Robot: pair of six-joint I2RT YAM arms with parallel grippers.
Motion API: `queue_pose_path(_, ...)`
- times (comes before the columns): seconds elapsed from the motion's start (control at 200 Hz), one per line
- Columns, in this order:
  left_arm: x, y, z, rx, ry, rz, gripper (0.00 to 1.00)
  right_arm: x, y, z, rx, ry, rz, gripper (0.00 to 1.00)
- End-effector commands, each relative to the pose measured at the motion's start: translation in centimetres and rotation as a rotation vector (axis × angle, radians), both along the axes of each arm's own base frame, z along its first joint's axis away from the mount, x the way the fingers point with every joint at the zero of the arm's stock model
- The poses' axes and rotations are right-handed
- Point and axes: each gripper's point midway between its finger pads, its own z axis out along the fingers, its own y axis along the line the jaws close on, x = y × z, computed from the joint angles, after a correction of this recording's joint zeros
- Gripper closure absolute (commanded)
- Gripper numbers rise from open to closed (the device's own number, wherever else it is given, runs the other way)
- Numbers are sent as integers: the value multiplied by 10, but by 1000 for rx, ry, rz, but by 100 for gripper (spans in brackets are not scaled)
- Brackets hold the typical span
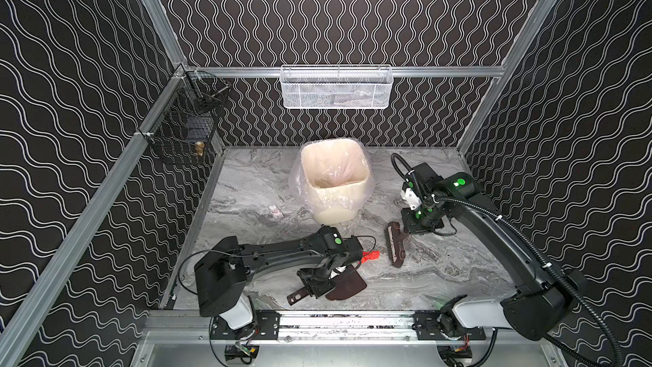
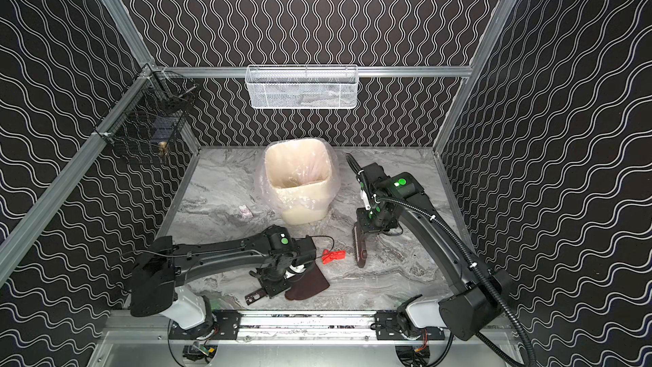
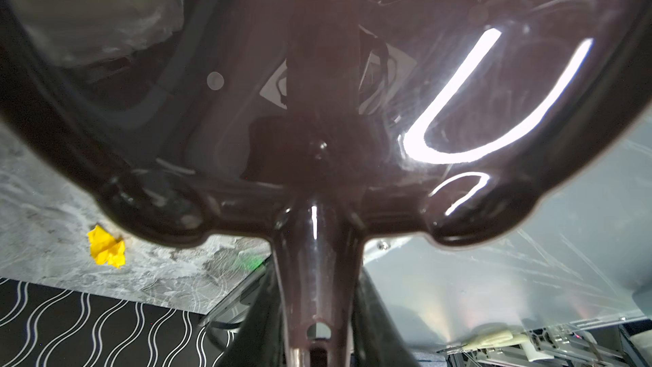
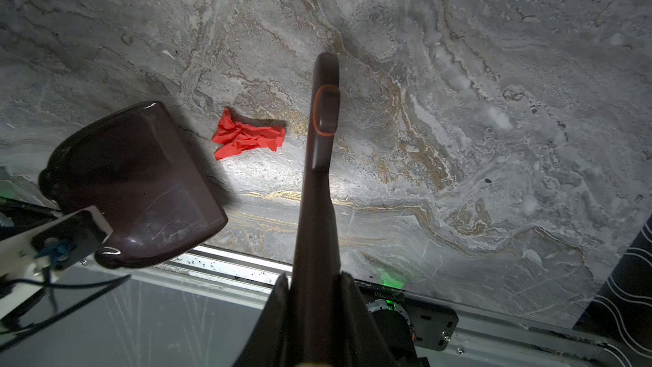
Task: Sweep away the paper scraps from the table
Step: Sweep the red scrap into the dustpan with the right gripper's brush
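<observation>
The red paper scrap (image 4: pixel 248 134) lies on the desk (image 4: pixel 476 65) between the brush (image 4: pixel 323 128) clamped in the right gripper (image 4: pixel 314 300) and the dustpan (image 4: pixel 134 178) whose handle the left gripper (image 3: pixel 317 301) grips. Best sweep low toward the pan, lip flat down, so the scrap slides in.

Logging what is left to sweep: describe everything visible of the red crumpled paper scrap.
The red crumpled paper scrap is one small, creased piece, longer than wide, lying loose on the grey marble-veined table. It sits between the dark brown plastic dustpan and the dark brown brush, apart from both in the right wrist view. Only the table touches it.
</observation>
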Motion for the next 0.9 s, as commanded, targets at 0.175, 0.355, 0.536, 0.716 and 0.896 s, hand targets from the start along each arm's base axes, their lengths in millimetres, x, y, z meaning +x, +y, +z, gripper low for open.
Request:
queue_pose_path(0.175,17,-10,-17,16,-68,-15,100,5,9,-9,19,7,34,100)
queue_pose_path(0.355,21,-20,-22,5,-68,-21,100,-2,17,-14,27,34,72,100)
queue_pose_path(0.536,20,-23,-28,6,-58,-16,100,-15,40,-15,45,64,164,100)
queue_pose_path(0.716,21,-26,-30,-2,-62,0,100,-34,77,-7,103,75,266,100)
queue_pose_path(0.896,21,-27,-31,-25,-77,27,100,-48,97,7,181,91,298,100)
